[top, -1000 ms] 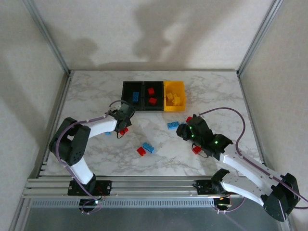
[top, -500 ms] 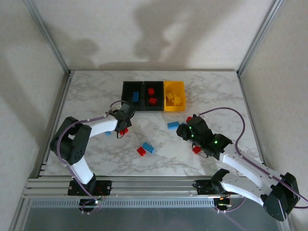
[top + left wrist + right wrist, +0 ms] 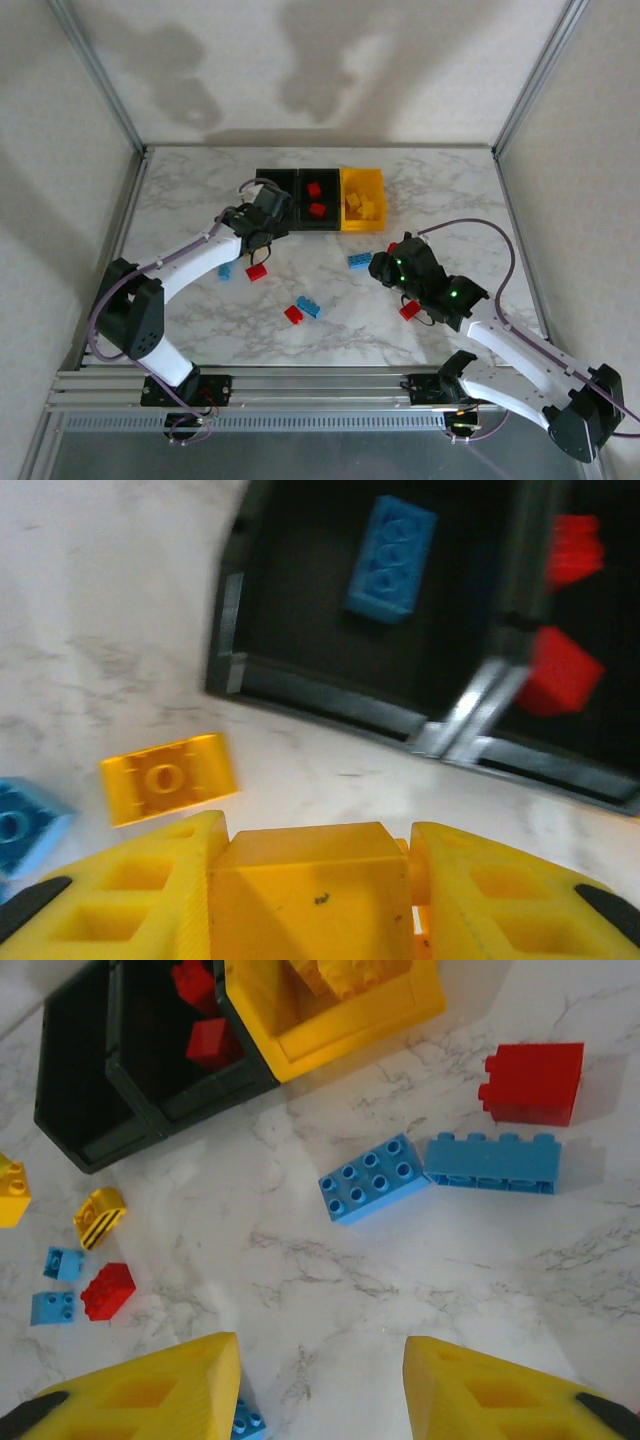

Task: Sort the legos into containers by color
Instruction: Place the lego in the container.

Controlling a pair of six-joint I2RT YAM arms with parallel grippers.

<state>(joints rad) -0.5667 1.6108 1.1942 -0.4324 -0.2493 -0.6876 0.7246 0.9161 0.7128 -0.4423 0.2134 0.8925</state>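
My left gripper (image 3: 315,865) is shut on a yellow brick (image 3: 310,880), held just in front of the left black bin (image 3: 300,630). That bin holds a blue brick (image 3: 391,557). In the top view the left gripper (image 3: 262,215) hangs at this bin's near-left corner. The middle black bin (image 3: 317,215) holds two red bricks and the yellow bin (image 3: 362,222) holds yellow ones. My right gripper (image 3: 320,1360) stands open above bare table. Beyond it lie a blue brick (image 3: 375,1177), a long blue brick (image 3: 492,1162) and a red brick (image 3: 533,1082).
A loose yellow brick (image 3: 168,777) lies on the marble in front of the left bin. Scattered on the table are a blue brick (image 3: 226,272), a red one (image 3: 257,271), a red-and-blue pair (image 3: 300,310) and a red brick (image 3: 409,311) under the right arm.
My left gripper has moved away from me, toward the left black bin, uncovering the red brick it was over. The right arm has hardly moved.
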